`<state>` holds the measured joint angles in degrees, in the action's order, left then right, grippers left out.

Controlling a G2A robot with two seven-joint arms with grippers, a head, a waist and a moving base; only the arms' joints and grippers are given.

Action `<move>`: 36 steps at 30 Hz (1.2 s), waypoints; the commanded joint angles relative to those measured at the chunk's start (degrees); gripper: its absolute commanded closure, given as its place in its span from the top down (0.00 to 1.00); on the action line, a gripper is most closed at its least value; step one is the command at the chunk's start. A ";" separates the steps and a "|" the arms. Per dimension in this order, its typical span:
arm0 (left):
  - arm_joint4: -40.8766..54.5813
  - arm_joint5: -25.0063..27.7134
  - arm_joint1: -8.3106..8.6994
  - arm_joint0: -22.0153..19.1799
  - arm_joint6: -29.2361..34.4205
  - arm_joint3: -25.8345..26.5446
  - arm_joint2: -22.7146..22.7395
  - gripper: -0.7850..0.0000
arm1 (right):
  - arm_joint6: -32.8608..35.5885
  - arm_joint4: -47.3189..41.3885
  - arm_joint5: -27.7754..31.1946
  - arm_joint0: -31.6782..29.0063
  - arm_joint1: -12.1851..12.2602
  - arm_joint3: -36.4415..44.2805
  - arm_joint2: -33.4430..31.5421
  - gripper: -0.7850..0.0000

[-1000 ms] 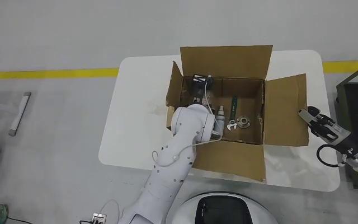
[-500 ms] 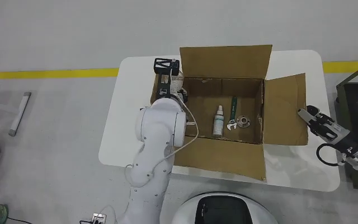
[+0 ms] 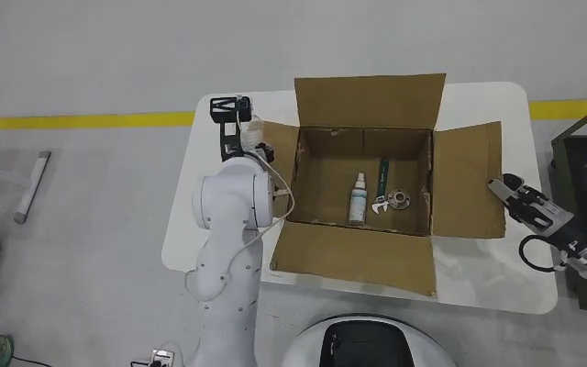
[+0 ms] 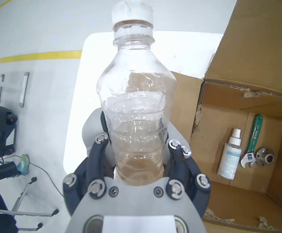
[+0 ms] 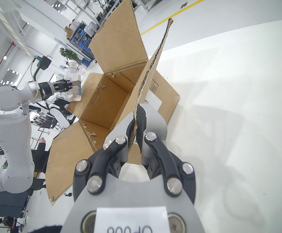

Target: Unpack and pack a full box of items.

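Slippage is the main risk. The left gripper (image 4: 138, 144) is clamped low on the clear plastic bottle (image 4: 136, 106), near its base, so most of the body and the white cap (image 4: 132, 13) stick out past the fingers (image 4: 176, 154). The thin wall could buckle under the squeeze, or the bottle could pivot in the hold. In the top view the bottle hangs over the upper left part of the table (image 3: 495, 275), just beside the left flap (image 3: 282, 147) of the cardboard box (image 3: 367, 99) and close to the table's edge. Released there on its side, it would likely roll to the floor; set down upright but off balance, it may topple. The right gripper (image 5: 135, 125) has its fingers closed on the outer edge of the right flap (image 3: 468, 179), at the middle right of the top view. The cardboard there looks ragged, so any pull by that arm could tear it or drag the box and shift what lies inside. By count there is one clear bottle in the gripper, and three things are on the box floor: one white spray bottle (image 3: 358, 199), one green-handled wrench (image 3: 382, 186) and one round metal flange (image 3: 398, 197), with the flange touching or nearly touching the wrench's head. There is one box with four flaps spread open, and two grippers, both occupied.
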<state>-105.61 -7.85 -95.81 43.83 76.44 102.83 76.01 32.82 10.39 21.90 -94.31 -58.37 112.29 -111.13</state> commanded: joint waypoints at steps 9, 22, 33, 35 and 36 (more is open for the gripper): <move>-10.34 5.98 1.50 2.19 2.67 7.38 10.10 0.00 | 0.42 0.14 -0.06 0.77 0.13 -0.16 0.66 0.00; -7.52 12.78 1.88 8.82 3.70 -3.84 11.20 0.00 | 0.94 1.03 0.53 1.71 0.31 -0.86 1.93 0.00; -5.57 9.22 1.73 8.79 1.70 -13.70 10.35 0.00 | 1.04 0.90 0.74 1.51 0.49 -1.73 0.78 0.00; -5.52 10.36 1.77 8.70 1.45 -15.33 9.82 0.00 | 1.07 0.77 0.75 1.60 0.55 -1.81 0.34 0.00; -6.37 10.73 1.84 8.67 1.13 -15.90 9.56 0.00 | 1.03 0.69 0.75 1.63 0.57 -1.85 0.07 0.00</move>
<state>-110.64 2.22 -94.05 52.50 77.83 87.58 85.88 33.87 11.16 22.67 -92.71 -57.82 110.47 -110.82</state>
